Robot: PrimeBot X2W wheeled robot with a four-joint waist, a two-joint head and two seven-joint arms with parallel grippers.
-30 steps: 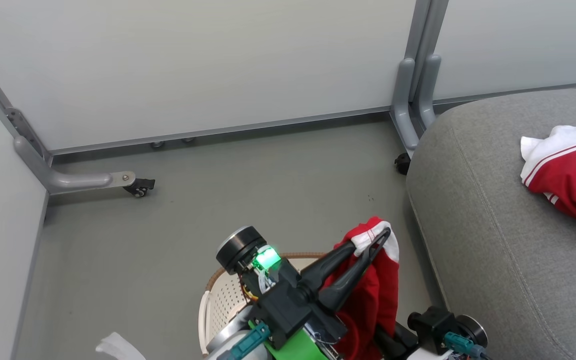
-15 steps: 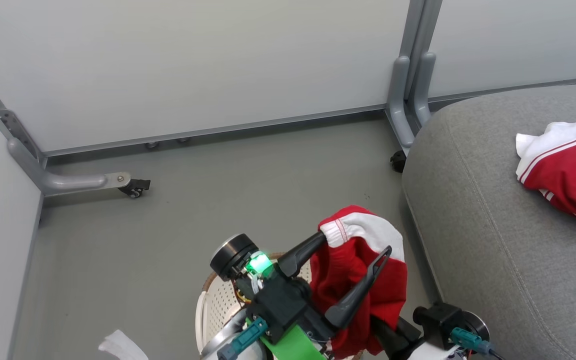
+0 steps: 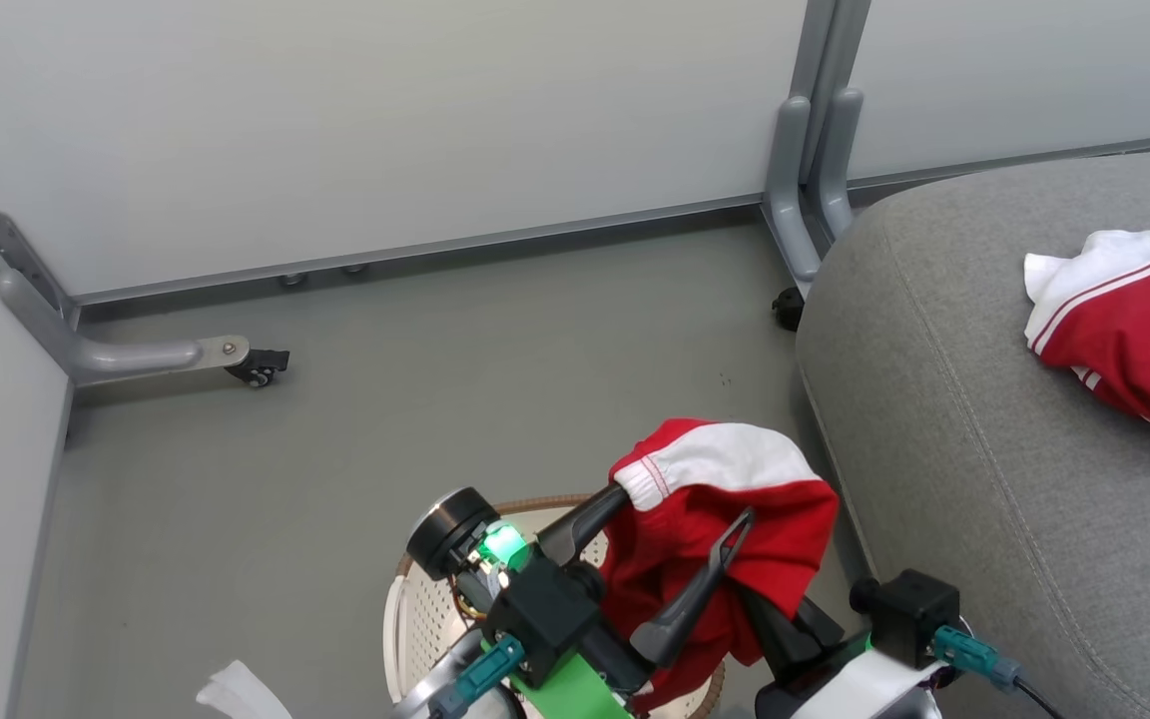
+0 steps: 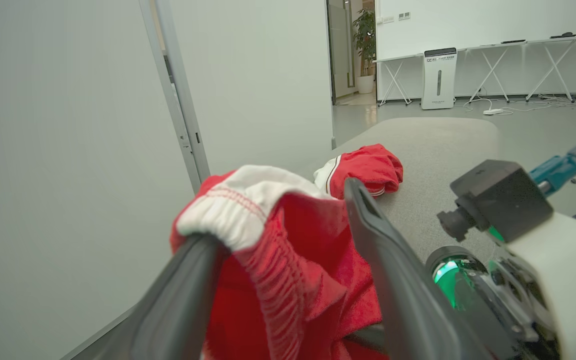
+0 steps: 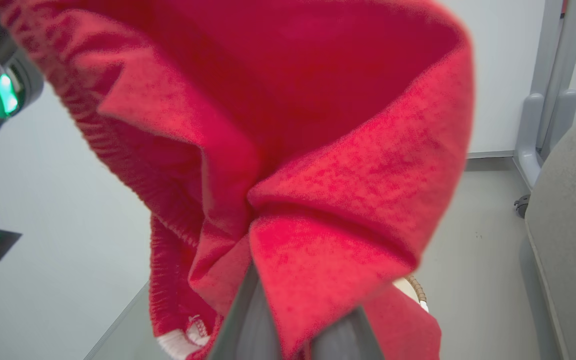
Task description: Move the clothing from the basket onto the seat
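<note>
Head view: right claw (image 5: pixel 294 327) grips the red garment (image 3: pixel 785 524), left claw (image 3: pixel 683 504) spread open at the cuff, no longer gripping it.

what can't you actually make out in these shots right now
- Inside of the basket, head view: the left gripper and the hanging red garment cover it, so any clothing inside is hidden.
- Right gripper fingertips, right wrist view: wrapped in red fabric; open or shut unclear.
- Red garment on the seat, head view: cut off by the right edge.
- White scrap, head view: cut by the bottom edge.
</note>
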